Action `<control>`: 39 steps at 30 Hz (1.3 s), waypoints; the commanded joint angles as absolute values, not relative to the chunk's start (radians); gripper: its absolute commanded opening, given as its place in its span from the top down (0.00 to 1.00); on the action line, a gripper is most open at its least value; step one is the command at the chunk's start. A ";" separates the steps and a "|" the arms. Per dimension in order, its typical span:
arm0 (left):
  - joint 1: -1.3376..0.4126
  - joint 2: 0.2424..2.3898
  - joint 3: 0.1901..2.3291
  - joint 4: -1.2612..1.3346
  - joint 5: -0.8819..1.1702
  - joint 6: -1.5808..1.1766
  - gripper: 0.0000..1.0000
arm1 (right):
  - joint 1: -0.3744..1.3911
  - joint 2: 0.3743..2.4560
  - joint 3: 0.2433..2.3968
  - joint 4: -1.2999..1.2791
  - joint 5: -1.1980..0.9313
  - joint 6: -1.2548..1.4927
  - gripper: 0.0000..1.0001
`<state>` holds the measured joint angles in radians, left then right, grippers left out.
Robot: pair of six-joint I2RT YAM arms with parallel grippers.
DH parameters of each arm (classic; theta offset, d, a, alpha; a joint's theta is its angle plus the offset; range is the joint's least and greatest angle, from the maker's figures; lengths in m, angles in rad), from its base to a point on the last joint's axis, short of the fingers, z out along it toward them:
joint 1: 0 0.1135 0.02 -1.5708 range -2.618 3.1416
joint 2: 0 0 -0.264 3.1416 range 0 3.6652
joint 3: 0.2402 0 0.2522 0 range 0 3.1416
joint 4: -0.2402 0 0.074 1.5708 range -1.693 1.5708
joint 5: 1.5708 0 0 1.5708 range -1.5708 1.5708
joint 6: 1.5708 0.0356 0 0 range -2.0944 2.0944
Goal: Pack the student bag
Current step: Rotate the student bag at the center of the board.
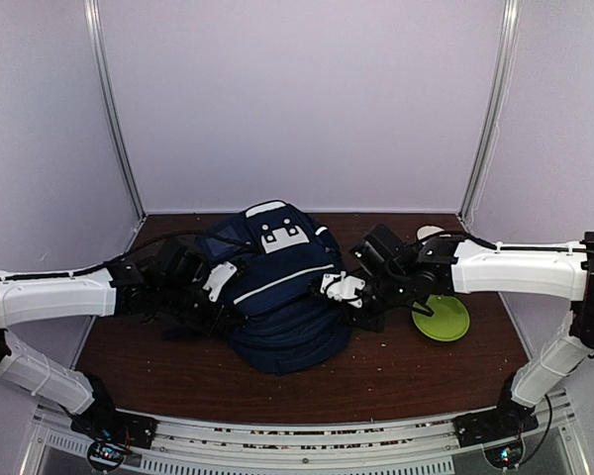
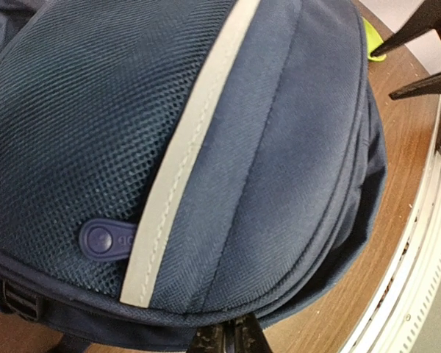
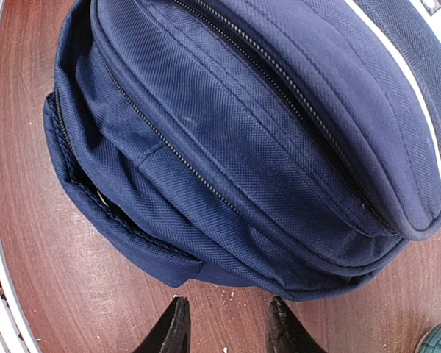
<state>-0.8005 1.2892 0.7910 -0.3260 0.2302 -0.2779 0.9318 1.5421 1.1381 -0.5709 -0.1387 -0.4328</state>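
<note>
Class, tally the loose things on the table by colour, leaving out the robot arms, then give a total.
Navy: 1, the bag
Green: 1, the plate
White: 1, a pale item partly hidden behind the right arm
Total: 3

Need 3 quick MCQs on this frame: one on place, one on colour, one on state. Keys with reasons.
1. In the top view, where is the green disc relative to the student bag?
A) left of it
B) on top of it
C) right of it, on the table

2. What colour is the stripe on the bag?
A) red
B) white
C) yellow

3. The right gripper is:
A) shut on a strap
B) holding the disc
C) open, nothing between its fingers

Key:
1 C, the disc lies on the wood to the bag's right.
2 B, a pale band crosses the navy fabric.
3 C, its wrist view shows bare table between the spread fingers.
</note>
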 commanded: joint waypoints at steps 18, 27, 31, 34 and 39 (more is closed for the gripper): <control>-0.931 1.424 0.923 -0.198 0.387 -0.324 0.81 | 0.930 1.497 1.168 -0.603 -0.230 -0.386 0.66; -0.940 1.350 0.843 -0.271 0.179 -0.345 0.56 | 0.933 1.460 1.175 -0.610 -0.269 -0.374 0.66; -0.947 1.402 0.860 -0.236 0.201 -0.372 0.57 | 0.923 1.454 1.161 -0.596 -0.262 -0.369 0.67; -0.963 1.436 0.877 -0.232 0.215 -0.373 0.55 | 0.919 1.442 1.139 -0.580 -0.253 -0.364 0.67; -0.999 1.486 0.912 -0.252 0.196 -0.397 0.47 | 0.903 1.431 1.120 -0.564 -0.248 -0.357 0.67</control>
<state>-0.9764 1.4521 0.8619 -0.2642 0.2161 -0.3664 0.9184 1.4673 1.1355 -0.5896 -0.2607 -0.3786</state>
